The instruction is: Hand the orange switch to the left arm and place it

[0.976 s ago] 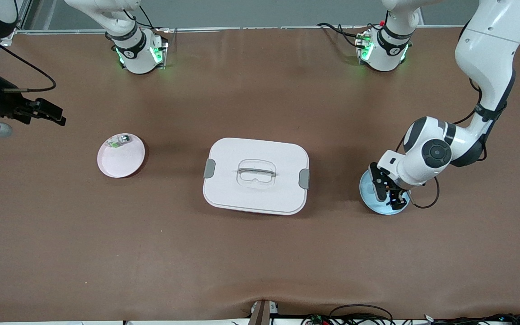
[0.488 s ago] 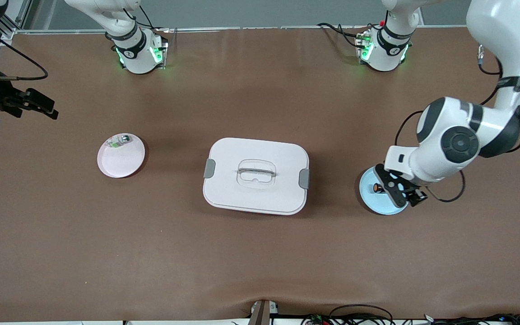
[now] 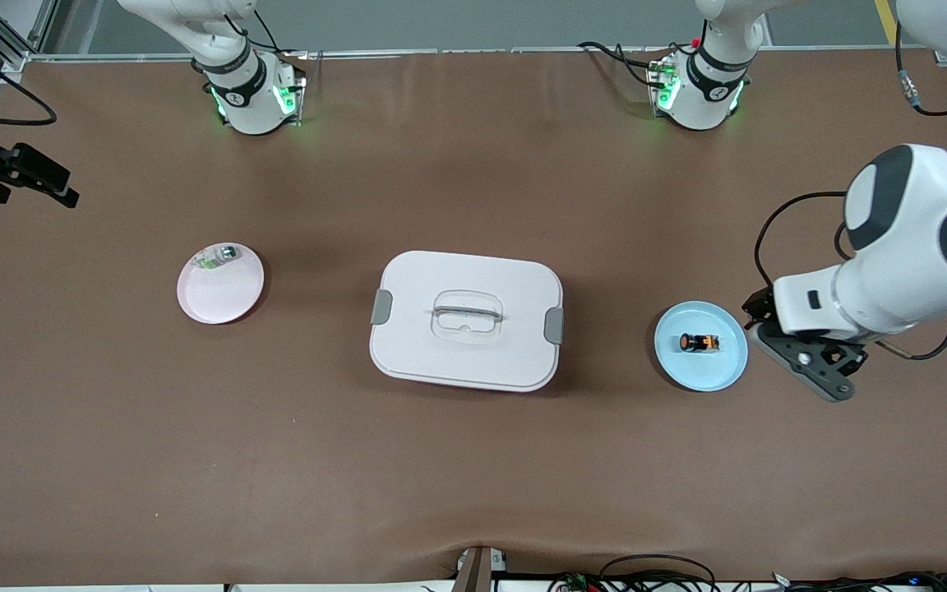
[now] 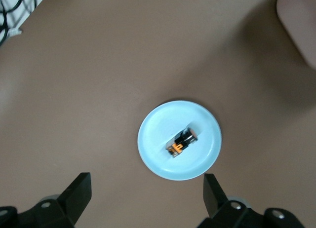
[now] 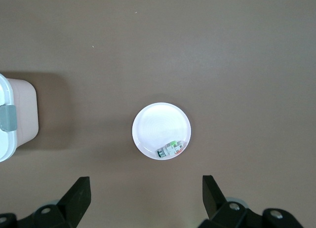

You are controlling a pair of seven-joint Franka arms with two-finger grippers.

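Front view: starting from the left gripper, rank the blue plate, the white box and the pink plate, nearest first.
From the left gripper:
1. Blue plate, right beside it, holding the orange switch.
2. White box, mid-table.
3. Pink plate, toward the right arm's end.

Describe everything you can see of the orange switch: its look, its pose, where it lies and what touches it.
The orange switch is a tiny cylinder, black with orange marks along its body. It lies on its side near the middle of the round blue plate, toward the left arm's end of the table, beside the white box. Only the plate touches it; the left gripper, open, hangs apart from it, off the plate's edge.
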